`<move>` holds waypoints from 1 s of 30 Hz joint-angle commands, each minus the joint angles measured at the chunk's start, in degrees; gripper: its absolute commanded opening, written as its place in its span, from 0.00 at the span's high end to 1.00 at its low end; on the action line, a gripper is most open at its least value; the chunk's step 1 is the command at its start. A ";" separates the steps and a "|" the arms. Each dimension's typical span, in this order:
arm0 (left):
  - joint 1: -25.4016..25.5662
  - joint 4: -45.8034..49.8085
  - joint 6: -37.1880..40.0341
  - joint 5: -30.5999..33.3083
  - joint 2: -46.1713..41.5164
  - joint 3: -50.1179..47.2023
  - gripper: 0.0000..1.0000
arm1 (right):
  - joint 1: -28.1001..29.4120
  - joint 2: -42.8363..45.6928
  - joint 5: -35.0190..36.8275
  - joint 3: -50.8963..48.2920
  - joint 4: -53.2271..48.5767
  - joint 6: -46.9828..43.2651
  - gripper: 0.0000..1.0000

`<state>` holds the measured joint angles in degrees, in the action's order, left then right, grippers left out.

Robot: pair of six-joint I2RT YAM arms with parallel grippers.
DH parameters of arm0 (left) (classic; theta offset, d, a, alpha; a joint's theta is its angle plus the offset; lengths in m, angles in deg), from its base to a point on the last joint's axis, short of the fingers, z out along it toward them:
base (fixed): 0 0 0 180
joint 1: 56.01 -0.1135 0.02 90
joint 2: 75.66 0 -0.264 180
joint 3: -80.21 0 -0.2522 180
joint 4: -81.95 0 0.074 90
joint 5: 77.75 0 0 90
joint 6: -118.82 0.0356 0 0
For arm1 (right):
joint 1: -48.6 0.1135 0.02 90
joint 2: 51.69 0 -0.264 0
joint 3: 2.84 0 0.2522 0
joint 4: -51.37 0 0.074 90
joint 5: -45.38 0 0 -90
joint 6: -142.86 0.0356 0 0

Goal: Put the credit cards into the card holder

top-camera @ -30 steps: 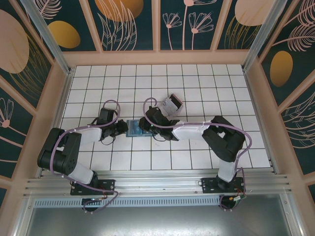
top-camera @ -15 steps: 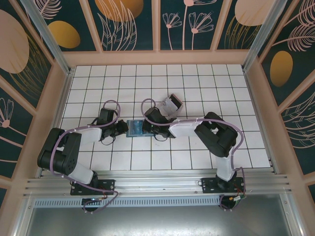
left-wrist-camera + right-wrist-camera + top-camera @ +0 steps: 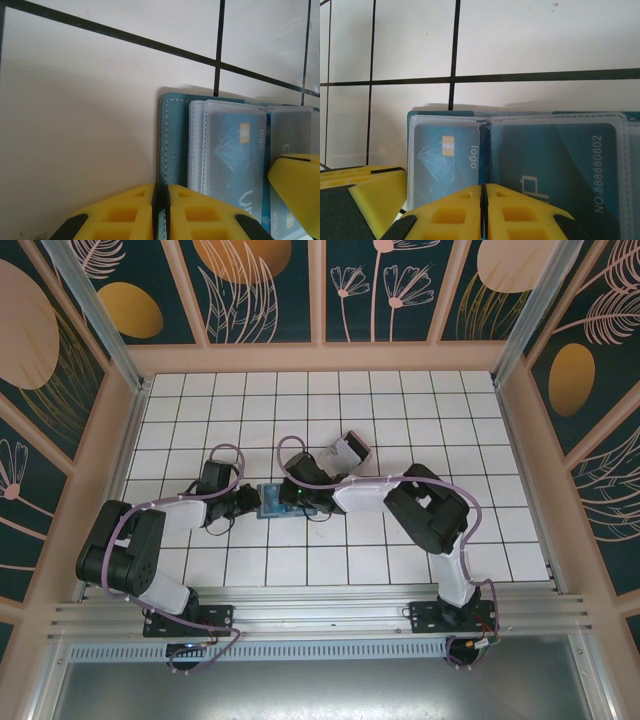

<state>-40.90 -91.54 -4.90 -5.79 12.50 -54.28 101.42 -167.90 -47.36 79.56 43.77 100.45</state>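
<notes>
The teal card holder (image 3: 270,502) lies open and flat on the white tiles between my two grippers. In the right wrist view its clear sleeves hold a blue credit card (image 3: 445,152) with a chip and a darker card (image 3: 555,160) with a printed number. My left gripper (image 3: 161,192) is shut on the card holder's (image 3: 175,140) stitched left edge, beside the sleeved blue card (image 3: 235,155). My right gripper (image 3: 483,192) is shut, its tips over the middle fold between the two sleeves. I see nothing between its tips.
A clear plastic box (image 3: 348,451) lies tilted on the tiles just behind and right of the right wrist. Wooden rails wall the tiled floor on three sides. The right arm stretches across the middle from the right base.
My right gripper has closed and slid a little left over the card holder's fold, its elbow drawing in. The left gripper and the card holder have stayed put.
</notes>
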 commanded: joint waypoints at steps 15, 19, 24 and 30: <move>0.86 4.78 0.65 -2.51 1.31 -0.03 0.83 | -3.81 24.21 9.84 -12.99 -11.35 -4.79 0.66; 0.87 4.96 0.98 -2.69 1.92 0.33 0.82 | -6.25 26.29 8.63 -16.06 -13.01 -4.98 0.63; 0.88 5.11 1.02 -2.61 1.97 0.42 0.82 | -6.98 24.92 7.91 -16.72 -12.80 -4.92 0.60; 0.83 5.23 0.91 -2.35 1.58 0.24 0.82 | -7.05 21.91 5.67 -15.95 -10.68 -5.30 0.59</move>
<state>-40.90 -90.90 -4.85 -6.01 12.83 -53.74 94.64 -144.27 -40.45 63.24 32.23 96.39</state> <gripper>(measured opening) 0.177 0.411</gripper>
